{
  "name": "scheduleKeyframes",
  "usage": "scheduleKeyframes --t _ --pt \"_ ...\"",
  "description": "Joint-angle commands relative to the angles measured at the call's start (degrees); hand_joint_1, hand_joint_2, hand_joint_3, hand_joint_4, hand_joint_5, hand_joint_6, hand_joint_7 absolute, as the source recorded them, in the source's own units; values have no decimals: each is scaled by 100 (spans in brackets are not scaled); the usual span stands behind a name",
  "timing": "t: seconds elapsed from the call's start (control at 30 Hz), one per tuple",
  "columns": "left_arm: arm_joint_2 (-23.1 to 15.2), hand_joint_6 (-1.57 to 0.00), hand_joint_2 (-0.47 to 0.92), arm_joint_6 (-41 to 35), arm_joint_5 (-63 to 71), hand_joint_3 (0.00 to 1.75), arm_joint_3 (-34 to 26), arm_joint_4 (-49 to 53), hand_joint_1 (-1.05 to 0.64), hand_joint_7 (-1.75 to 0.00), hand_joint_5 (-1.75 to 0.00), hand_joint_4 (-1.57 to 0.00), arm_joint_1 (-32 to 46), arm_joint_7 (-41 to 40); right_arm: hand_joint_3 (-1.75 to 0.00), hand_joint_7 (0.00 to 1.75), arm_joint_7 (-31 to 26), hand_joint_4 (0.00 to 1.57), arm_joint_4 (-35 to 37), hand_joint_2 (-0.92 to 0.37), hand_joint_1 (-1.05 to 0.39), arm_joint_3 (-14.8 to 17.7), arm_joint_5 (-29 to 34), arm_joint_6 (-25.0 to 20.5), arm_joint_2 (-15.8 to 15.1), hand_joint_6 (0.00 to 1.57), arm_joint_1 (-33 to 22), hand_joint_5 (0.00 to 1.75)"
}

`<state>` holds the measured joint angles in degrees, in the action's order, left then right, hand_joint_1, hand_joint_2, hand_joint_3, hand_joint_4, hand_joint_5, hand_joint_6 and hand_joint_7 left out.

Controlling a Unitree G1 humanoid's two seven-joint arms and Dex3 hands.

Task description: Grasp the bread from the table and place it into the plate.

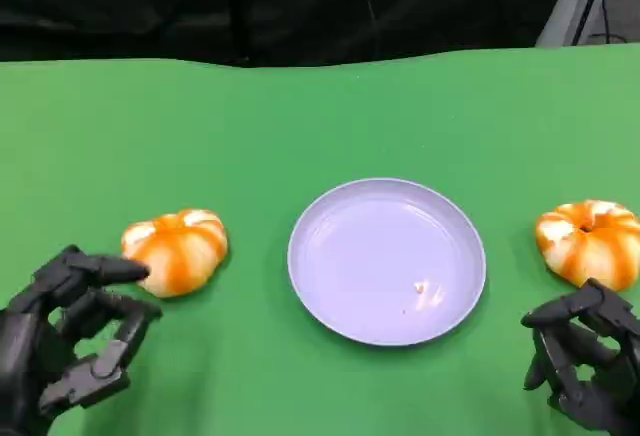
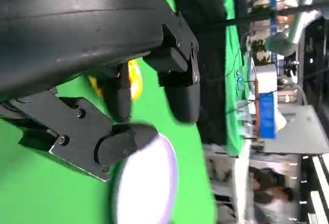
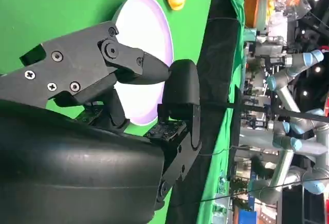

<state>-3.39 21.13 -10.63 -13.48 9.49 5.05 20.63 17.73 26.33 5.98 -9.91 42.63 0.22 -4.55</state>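
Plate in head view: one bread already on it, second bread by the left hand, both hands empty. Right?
Not quite. In the head view the plate holds no bread; only crumbs lie on it. One bread sits on the table by the left hand, the other bread near the right hand. Both hands are empty.

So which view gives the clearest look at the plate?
The head view: the whole plate lies unobstructed on the green table between two breads. In the left wrist view the plate is blurred and partly hidden by the robot hand; in the right wrist view fingers cover much of it.
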Motion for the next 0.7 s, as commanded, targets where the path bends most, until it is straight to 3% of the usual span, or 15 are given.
scheduleKeyframes --t 0.03,0.17,0.37,0.5,0.7 --pt "-596 -47 92 699 1355 32 143 -205 -64 -14 -48 -26 151 -535 -66 131 -100 83 -55 -82 -18 11 73 97 -53 81 -42 161" --pt "-1058 -46 92 671 2266 29 290 -671 -73 -5 -33 -24 118 -810 -64 130 -72 81 -136 -83 -18 -1 13 0 -58 81 -72 161" --pt "-1713 -49 92 -139 3986 17 641 -1260 -81 -3 -24 -30 -463 -1144 -66 135 -165 82 -139 -82 -18 13 120 41 -76 81 -66 163" --pt "-2055 -56 91 -468 4835 4 1120 -826 -81 -2 -16 -38 -1194 -1345 -66 134 -91 82 -59 -82 -17 5 22 71 -74 81 -29 162" --pt "-2340 -57 91 -858 5879 1 2047 401 -81 -1 -9 -45 -2168 -1744 -66 133 -162 81 -212 -82 -17 -24 77 -16 -55 81 -122 163"
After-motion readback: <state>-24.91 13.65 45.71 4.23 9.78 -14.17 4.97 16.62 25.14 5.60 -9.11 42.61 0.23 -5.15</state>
